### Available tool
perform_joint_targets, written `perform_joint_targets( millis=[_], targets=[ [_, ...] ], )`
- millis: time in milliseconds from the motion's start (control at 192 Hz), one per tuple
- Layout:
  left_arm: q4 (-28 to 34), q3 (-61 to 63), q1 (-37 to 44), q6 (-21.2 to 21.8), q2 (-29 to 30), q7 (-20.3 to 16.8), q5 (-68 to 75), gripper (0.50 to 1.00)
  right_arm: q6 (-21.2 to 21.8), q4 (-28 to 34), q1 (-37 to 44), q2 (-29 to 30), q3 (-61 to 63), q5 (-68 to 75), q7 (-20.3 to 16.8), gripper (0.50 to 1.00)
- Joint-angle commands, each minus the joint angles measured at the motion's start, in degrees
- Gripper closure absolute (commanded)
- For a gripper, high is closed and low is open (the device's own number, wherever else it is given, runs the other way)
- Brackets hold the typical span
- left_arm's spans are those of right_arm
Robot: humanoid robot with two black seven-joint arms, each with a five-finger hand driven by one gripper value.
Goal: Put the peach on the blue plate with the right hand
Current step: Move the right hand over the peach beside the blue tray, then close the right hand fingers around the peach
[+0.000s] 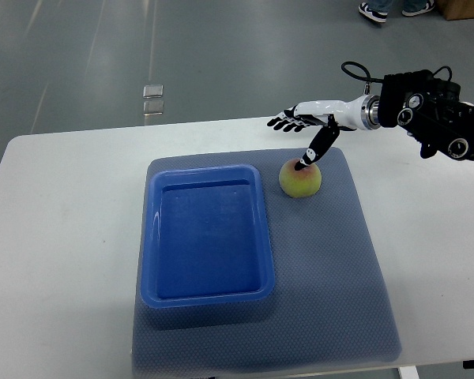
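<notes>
A yellow-green peach with a pink blush [301, 181] lies on the grey mat [340, 268], just right of the blue plate's far right corner. The blue plate [208, 296] is a rectangular tray on the mat's left half, with nothing in it. My right hand [299, 134] reaches in from the right above the peach. Its fingers [284, 121] are spread flat, pointing left, and its thumb [314, 150] points down onto the top of the peach. The hand holds nothing. The left arm does not show.
The mat lies on a white table [63, 237]. My right forearm, black with cables [434, 118], hangs over the table's far right. A small clear object [152, 99] lies on the floor beyond the table. A person's shoes [395, 9] show at the top edge.
</notes>
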Motion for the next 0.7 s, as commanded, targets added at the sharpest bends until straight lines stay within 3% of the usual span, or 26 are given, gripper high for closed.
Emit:
perform_joint_targets(
  millis=[0, 470, 527, 579, 584, 610, 616, 621, 626, 637, 647, 694],
  targets=[
    [0.05, 0.01, 0.00, 0.01, 0.00, -0.01, -0.10, 0.500, -0.54, 0.00, 0.84, 0.63, -2.96, -0.75, -1.75, 0.564],
    [0.05, 0.01, 0.00, 0.01, 0.00, -0.01, -0.19, 0.500, -4.68, 0.00, -3.55, 2.30, -4.37, -1.55, -1.49, 0.579],
    [0.05, 0.01, 0.00, 0.01, 0.00, 0.08, -0.19, 0.500, -5.47, 0.00, -4.17, 2.39, -4.37, -1.55, -1.40, 0.642],
    [0.05, 0.01, 0.00, 0.01, 0.00, 0.08, -0.19, 0.500, -5.47, 0.00, -4.17, 2.39, -4.37, -1.55, -1.40, 0.642],
    [0.05, 0.01, 0.00, 0.01, 0.00, -0.01, -0.19, 0.500, -6.16, 0.00, -4.52, 2.39, -4.37, -1.55, -1.32, 0.705],
    [0.05, 0.01, 0.00, 0.01, 0.00, 0.08, -0.19, 0.500, -6.52, 0.00, -4.70, 2.39, -4.37, -1.55, -1.32, 0.756],
    [0.05, 0.01, 0.00, 0.01, 0.00, 0.08, -0.19, 0.500, -6.52, 0.00, -4.70, 2.39, -4.37, -1.55, -1.32, 0.795],
    [0.05, 0.01, 0.00, 0.01, 0.00, 0.08, -0.19, 0.500, -6.52, 0.00, -4.70, 2.39, -4.37, -1.55, -1.32, 0.795],
    [0.05, 0.01, 0.00, 0.01, 0.00, -0.01, -0.19, 0.500, -6.52, 0.00, -4.70, 2.39, -4.37, -1.55, -1.32, 0.834],
    [0.05, 0.01, 0.00, 0.01, 0.00, 0.08, -0.19, 0.500, -6.61, 0.00, -4.78, 2.39, -4.37, -1.55, -1.32, 0.864],
    [0.05, 0.01, 0.00, 0.01, 0.00, 0.08, -0.19, 0.500, -6.61, 0.00, -4.78, 2.39, -4.37, -1.55, -1.32, 0.865],
    [0.05, 0.01, 0.00, 0.01, 0.00, 0.08, -0.19, 0.500, -6.61, 0.00, -4.70, 2.39, -4.37, -1.55, -1.23, 0.950]
  ],
)
